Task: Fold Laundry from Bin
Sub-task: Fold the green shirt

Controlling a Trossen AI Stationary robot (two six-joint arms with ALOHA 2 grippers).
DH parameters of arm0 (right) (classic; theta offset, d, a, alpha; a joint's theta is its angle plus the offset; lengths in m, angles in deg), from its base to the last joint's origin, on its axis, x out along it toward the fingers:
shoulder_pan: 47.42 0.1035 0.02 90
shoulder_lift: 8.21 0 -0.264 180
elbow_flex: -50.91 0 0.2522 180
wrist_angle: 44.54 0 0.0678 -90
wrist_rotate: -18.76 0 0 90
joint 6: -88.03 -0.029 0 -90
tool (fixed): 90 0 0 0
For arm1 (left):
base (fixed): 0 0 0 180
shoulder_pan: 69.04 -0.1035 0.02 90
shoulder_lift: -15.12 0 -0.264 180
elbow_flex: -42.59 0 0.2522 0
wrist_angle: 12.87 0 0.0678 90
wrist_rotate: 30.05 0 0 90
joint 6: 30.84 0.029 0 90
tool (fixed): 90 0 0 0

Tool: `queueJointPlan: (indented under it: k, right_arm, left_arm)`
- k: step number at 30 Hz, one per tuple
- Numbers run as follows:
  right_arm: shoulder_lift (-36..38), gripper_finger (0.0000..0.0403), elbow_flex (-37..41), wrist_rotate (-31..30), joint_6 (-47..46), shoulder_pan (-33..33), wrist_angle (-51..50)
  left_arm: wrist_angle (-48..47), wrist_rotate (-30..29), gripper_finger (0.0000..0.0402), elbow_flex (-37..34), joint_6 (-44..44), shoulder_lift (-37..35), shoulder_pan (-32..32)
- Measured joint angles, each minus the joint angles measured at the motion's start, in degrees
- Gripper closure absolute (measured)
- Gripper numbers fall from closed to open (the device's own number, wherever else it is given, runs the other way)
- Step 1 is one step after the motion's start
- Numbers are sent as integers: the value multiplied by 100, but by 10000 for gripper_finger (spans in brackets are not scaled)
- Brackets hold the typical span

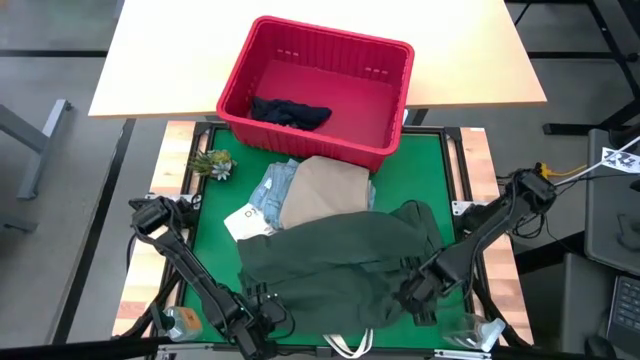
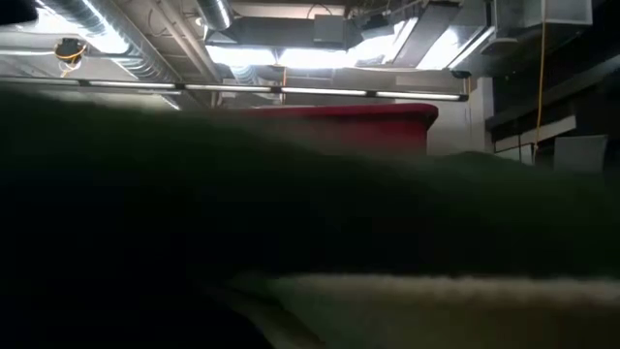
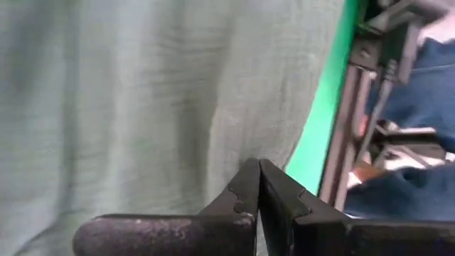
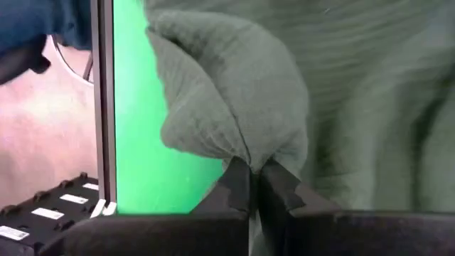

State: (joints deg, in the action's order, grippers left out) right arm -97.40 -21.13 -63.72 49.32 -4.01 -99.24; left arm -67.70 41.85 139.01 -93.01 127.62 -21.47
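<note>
A dark olive shirt (image 1: 340, 255) lies spread over the near half of the green mat (image 1: 440, 170), hiding most of the low view (image 2: 291, 194). Behind it lie a beige cloth (image 1: 325, 190) and light blue jeans (image 1: 273, 190). The red bin (image 1: 330, 35) stands at the far side with a dark navy garment (image 1: 290, 113) inside. My left gripper (image 1: 262, 312) is shut at the shirt's near left part. My right gripper (image 1: 412, 290) is shut at its near right part. My left gripper pinches the shirt at its edge (image 3: 281, 167) between the two shut fingers, which slant down from the near left side. The cloth spreads away from the fingers with soft wrinkles; how many layers are held cannot be told. My right gripper pinches a bunched fold of the shirt (image 4: 249, 153) between its fingers, at their free ends, slanting down from the near right side. The fold puffs up beyond the fingers, and the near part of the shirt is lifted off the mat between my grippers.
A white bag (image 1: 245, 220) sticks out from under the clothes at the left, and white straps (image 1: 350, 345) show at the near edge. A small green plant (image 1: 212, 163) sits at the mat's far left corner. A light tabletop (image 1: 180, 60) lies behind the bin.
</note>
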Motion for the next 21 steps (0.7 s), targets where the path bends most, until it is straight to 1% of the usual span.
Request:
queueJointPlan:
  k: [5, 12, 16, 21]
  right_arm:
    - [496, 397, -7, -236, 154, -332, -486]
    - [1010, 397, -9, -816, 297, -929, -1366]
    - [1094, 395, -10, -1186, 744, -1399, -1596]
    - [1095, 393, -11, -1596, 1549, -2144, -1760]
  left_arm:
    - [-1323, -320, 401, 573, -497, -2, -4]
    - [-2884, -387, 401, 1019, -842, -7, -92]
    - [-3492, -391, 401, 1029, -1197, -9, -197]
    - [-3662, -389, 401, 1029, -1248, -9, -343]
